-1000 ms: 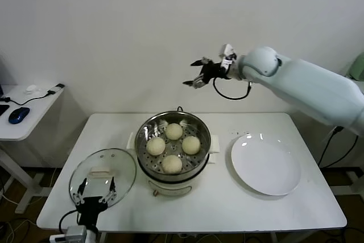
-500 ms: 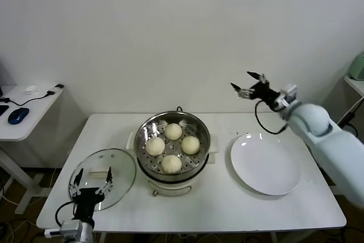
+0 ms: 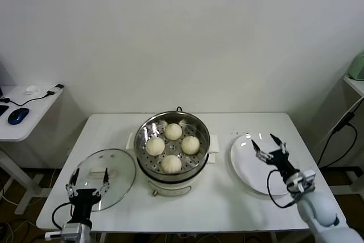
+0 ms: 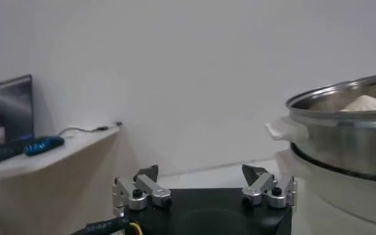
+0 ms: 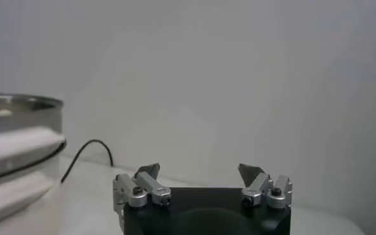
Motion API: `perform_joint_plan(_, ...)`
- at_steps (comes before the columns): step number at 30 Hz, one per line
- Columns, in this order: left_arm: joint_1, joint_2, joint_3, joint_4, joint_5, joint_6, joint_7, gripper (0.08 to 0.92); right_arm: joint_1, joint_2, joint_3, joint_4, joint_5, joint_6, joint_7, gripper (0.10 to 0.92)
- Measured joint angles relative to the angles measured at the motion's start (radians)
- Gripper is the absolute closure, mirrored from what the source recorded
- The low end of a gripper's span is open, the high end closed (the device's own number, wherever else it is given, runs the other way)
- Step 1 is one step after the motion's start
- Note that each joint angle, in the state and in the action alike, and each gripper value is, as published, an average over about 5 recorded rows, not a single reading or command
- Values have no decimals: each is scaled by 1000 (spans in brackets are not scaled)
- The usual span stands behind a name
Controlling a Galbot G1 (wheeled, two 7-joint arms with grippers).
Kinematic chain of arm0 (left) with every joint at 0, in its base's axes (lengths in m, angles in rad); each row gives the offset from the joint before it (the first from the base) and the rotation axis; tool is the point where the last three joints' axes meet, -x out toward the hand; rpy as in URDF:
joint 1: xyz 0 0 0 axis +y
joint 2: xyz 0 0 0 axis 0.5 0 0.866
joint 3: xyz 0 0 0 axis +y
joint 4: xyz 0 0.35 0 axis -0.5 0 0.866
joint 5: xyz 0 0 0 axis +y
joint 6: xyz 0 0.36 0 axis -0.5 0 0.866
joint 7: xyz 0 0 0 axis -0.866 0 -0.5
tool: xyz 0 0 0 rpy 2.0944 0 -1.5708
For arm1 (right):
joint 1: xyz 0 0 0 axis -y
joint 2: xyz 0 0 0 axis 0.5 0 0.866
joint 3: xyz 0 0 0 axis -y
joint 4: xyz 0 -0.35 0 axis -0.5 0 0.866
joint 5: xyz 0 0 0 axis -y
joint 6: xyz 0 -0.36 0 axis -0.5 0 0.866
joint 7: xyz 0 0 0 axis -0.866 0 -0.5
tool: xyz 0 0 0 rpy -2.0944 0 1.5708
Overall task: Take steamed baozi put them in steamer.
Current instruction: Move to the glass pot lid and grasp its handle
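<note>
White table (image 3: pixel 227 209) fronts both wide-open, seemingly empty hands: left hand (image 3: pixel 87 181), right hand (image 3: pixel 269 145).

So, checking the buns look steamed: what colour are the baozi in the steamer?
Cream-white, all four baozi, sitting in the shiny steel steamer; the head view shows it best.

Illumination is bright, even and diffuse, apparently from overhead. The white desk (image 3: pixel 227 209) carries only soft, faint shadows beneath the steamer (image 3: pixel 173 149). Small glare spots sit on the plate (image 3: pixel 250 169) rim and the steamer's polished wall. The glass lid (image 3: pixel 102 177) shows pale reflections. In both wrist views, the near jaws appear sharp. The wall beyond them is featureless. The steamer rim beside the jaws is slightly soft.
</note>
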Motion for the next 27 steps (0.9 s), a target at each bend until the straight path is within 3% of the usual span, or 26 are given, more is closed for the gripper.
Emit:
perform_joint_plan(6,-14,6,-20,44,142,-76,-42,177,-99,88,41,-4,-34,71,15,203)
perform_joint_plan(13,-22,24,-48,129,509,-144,-146,177,-162,154,63,-7,-65,110,39,203)
perform_joint_plan(20,-32,36,-54,218,871,-133,-195,177,-204,189,70,2,-84,124,57,203)
perform_joint_plan(27,-70,28,-48,277,1051,-84,-213,177,-231,206,78,19,-94,129,67,203)
